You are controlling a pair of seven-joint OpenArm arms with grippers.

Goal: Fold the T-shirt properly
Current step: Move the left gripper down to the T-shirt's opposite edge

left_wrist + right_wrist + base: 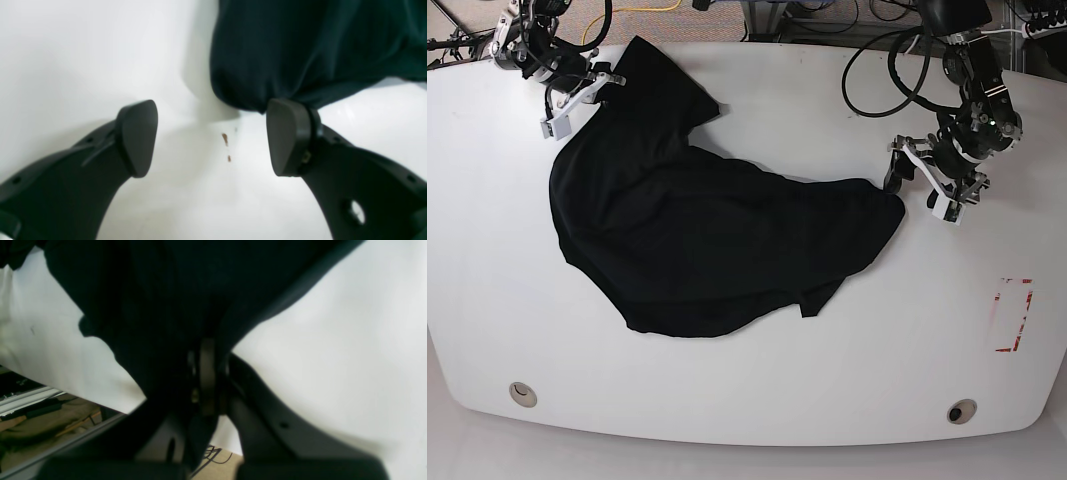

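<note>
The black T-shirt [707,235] lies crumpled across the middle and left of the white table [757,385]. One end reaches the far left corner, where my right gripper [587,98] is shut on it. In the right wrist view the pads [206,373] are pressed together with the T-shirt [150,306] draped over them. My left gripper [909,190] stands open at the shirt's right tip. In the left wrist view the left gripper [213,138] has only bare table between its fingers, and the T-shirt [300,50] bunches just past the right fingertip [288,136].
A red rectangle mark [1013,315] sits near the table's right edge. Two round holes [523,393] [960,411] lie near the front edge. Small brown stains [225,139] mark the table. Cables [877,70] trail at the back, and the table edge [83,396] drops off close to the right gripper.
</note>
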